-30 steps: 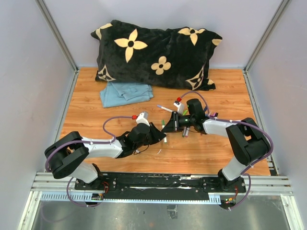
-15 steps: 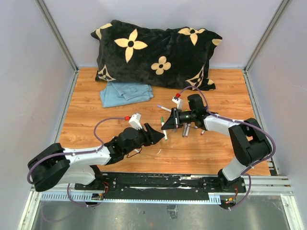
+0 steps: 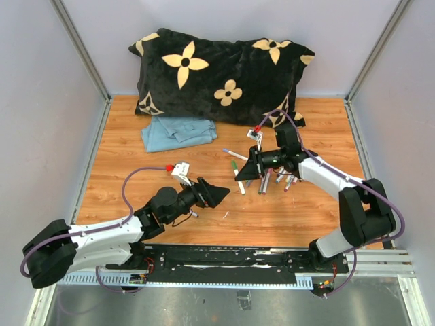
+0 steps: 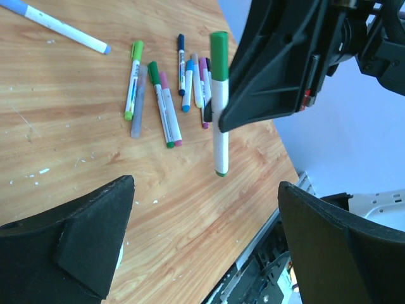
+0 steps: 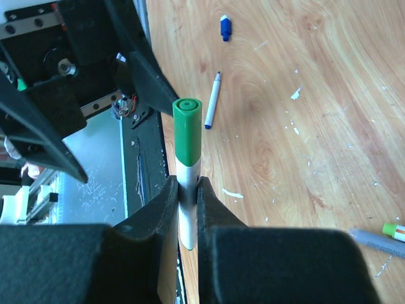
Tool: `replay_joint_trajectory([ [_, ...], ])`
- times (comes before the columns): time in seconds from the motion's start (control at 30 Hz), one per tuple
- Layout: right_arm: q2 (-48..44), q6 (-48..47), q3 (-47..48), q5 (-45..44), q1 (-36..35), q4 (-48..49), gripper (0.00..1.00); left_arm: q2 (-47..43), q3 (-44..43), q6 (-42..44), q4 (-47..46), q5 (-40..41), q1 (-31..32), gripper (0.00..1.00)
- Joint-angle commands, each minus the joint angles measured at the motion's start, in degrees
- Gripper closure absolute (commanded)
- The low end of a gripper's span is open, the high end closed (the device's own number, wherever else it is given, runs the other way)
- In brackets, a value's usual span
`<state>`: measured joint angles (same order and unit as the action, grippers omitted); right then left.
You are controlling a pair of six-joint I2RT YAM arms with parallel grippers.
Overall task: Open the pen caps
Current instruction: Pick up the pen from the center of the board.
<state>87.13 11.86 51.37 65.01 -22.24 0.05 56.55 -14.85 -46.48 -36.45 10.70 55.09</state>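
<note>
Where right gripper [image 5: 188,190] clamps: pen [image 5: 188,172] barrel, green cap [image 5: 187,130] on, just past fingertips.
Left gripper [image 4: 209,215]: wide, empty, apart from cap.
Pile [image 4: 166,111]: loose pens beside cap.

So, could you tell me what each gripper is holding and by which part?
The right gripper holds a slim white marker pen with a green cap, clamped on its barrel below the cap. The left gripper, open, holds nothing.

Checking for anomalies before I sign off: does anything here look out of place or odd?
Nothing spilled or damaged. One mismatch: the right hand grips a pen with its green cap on, while the left hand stands open and apart, holding nothing.
</note>
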Motion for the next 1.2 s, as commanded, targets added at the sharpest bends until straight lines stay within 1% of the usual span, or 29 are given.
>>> replay_joint_trajectory([
  [0.0, -3.5, -7.6, 1.1, 4.0, 1.0, -4.6, 0.99, -1.8, -0.2, 3.8, -1.5, -0.7, -1.9, 0.01],
  [0.07, -4.1, -8.9, 1.4, 4.6, 1.1, -5.8, 0.98, -1.8, -0.5, 3.4, -2.2, -4.5, -4.1, 0.01],
  [0.23, -4.4, -11.0, 1.8, 5.0, 1.3, -8.0, 0.97, -1.9, 0.3, 2.4, -10.2, -12.4, -7.7, 0.01],
  [0.43, -4.2, -11.2, 1.9, 6.2, 1.3, -8.1, 0.96, -1.4, 0.4, 1.2, -15.0, -17.6, -10.3, 0.01],
  [0.73, -3.9, -10.9, 1.7, 8.0, 1.2, -7.6, 0.96, -1.6, 0.8, 1.0, -14.3, -17.5, -10.5, 0.01],
  [0.93, -3.7, -10.5, 1.4, 8.7, 1.1, -7.1, 0.95, -0.8, 2.0, -1.0, -16.9, -16.6, -10.5, 0.01],
  [1.17, -3.5, -10.3, 1.4, 9.1, 0.7, -6.9, 0.95, -1.9, 5.2, -3.2, -22.3, -14.8, -10.5, 0.01],
])
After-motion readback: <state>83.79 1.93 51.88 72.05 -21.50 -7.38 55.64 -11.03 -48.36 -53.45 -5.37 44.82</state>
